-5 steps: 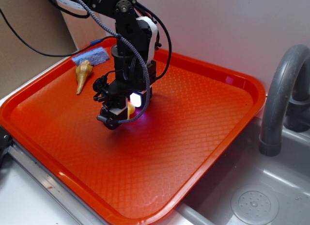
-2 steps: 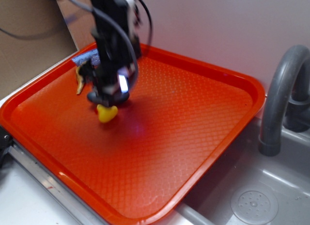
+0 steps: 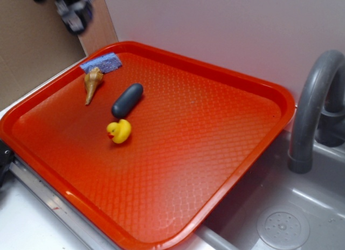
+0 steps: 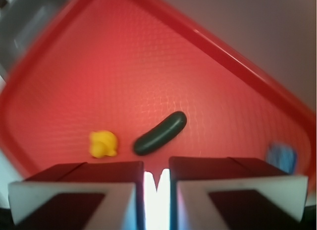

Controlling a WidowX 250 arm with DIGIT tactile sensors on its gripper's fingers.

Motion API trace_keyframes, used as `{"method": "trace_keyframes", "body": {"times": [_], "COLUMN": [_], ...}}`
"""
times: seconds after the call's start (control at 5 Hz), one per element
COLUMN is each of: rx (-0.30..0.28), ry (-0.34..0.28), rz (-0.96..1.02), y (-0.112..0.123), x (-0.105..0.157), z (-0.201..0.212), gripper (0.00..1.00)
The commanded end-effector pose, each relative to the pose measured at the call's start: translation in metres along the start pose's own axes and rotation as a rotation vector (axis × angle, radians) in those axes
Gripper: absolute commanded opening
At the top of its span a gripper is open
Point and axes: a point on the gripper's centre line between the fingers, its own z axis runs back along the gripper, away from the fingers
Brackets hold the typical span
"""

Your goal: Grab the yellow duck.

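The arm has swung up and away — the gripper (image 3: 75, 10) is a blur, cut off at the top-left corner, jaws nearly closed, holding nothing. The yellow duck (image 3: 119, 131) sits on the red tray (image 3: 226, 153), just beside the dark capsule (image 3: 127, 100).

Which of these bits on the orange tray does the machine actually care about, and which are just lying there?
Part of the job:
- yellow duck, sitting free on the tray
- tool, raised high above the tray, holding nothing

Just lying about:
- dark capsule, just behind the duck
- seashell
- blue sponge in the far corner
- grey tap over the sink
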Motion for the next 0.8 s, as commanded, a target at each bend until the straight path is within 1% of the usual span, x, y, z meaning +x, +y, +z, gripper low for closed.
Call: {"method": "trace_keyframes", "body": {"times": [0.0, 0.2, 0.4, 0.6], "rx": [0.109, 0.091, 0.053, -0.021], "ry": [0.119, 0.296, 0.361, 0.368], "rz": [-0.035, -0.279, -0.526, -0.774], "y": [-0.059, -0.067, -0.063, -0.058], "x": [-0.004, 0.001, -0.014, -0.026], "z": [-0.027, -0.080, -0.111, -0.127], "gripper": [1.00, 1.00, 1.00, 1.00]}}
